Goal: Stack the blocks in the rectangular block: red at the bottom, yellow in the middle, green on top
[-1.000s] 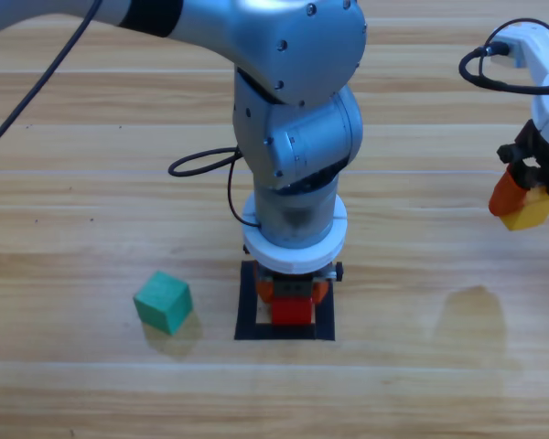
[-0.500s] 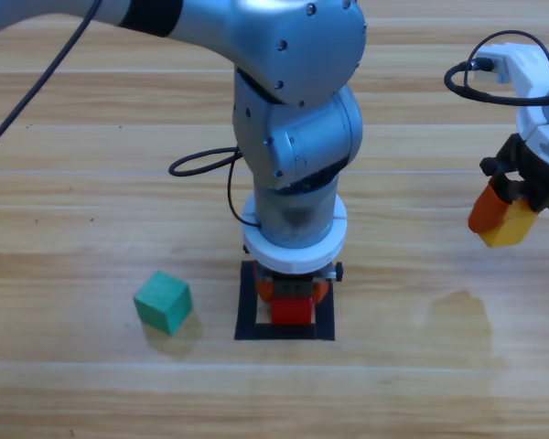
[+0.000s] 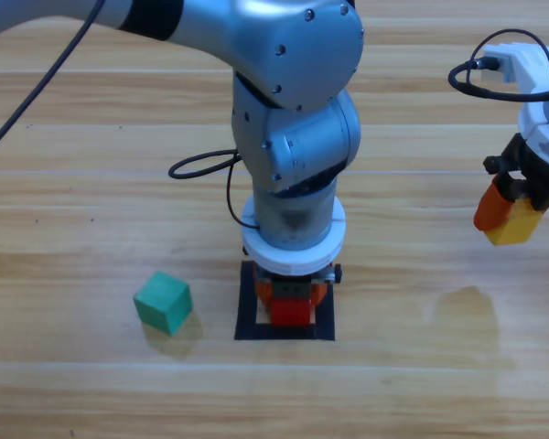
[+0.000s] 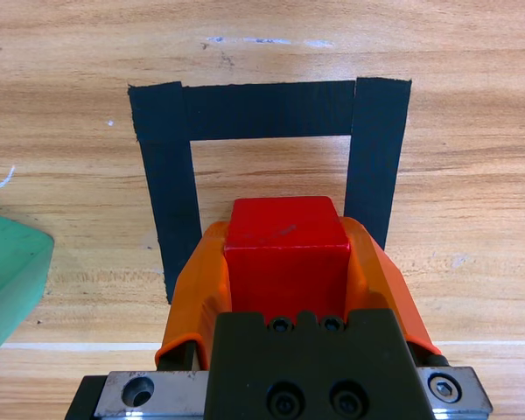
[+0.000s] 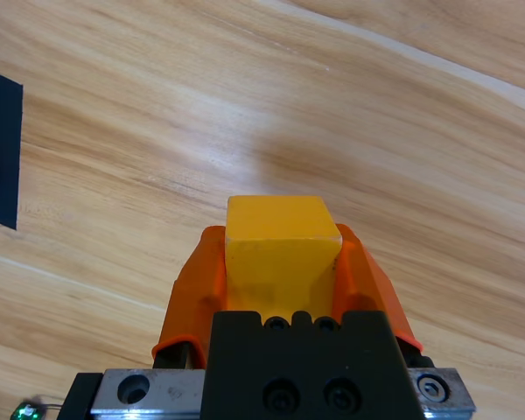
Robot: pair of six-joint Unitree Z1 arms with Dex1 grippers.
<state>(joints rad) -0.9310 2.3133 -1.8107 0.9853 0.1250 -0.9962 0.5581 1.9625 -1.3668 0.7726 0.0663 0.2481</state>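
- Inside the black tape frame (image 4: 267,109) near the table's front edge, the left gripper (image 3: 292,294) is down low with the red cube (image 4: 285,254) pinched square between its orange jaws.
- From the left wrist view the cube sits over the frame's inner wood, roughly centred between the two side strips but close to the near side of the square; whether it rests on the table (image 3: 82,210) yet I cannot tell.
- To do this well: get the cube flat on the wood before the jaws spread, then lift straight up so neither tip drags it toward a strip. It is the base of the tower, so level and well inside the tape is what counts.
- Over by the table's right edge, the right gripper (image 3: 511,212) hangs in the air, clamped on the yellow cube (image 5: 280,241), its shadow on the bare wood below. It looks ready to go second; best it waits well apart until the left arm is clear of the frame.
- The teal-green cube (image 3: 163,301) lies loose on the table, left of the frame near the front edge, well out of the way.
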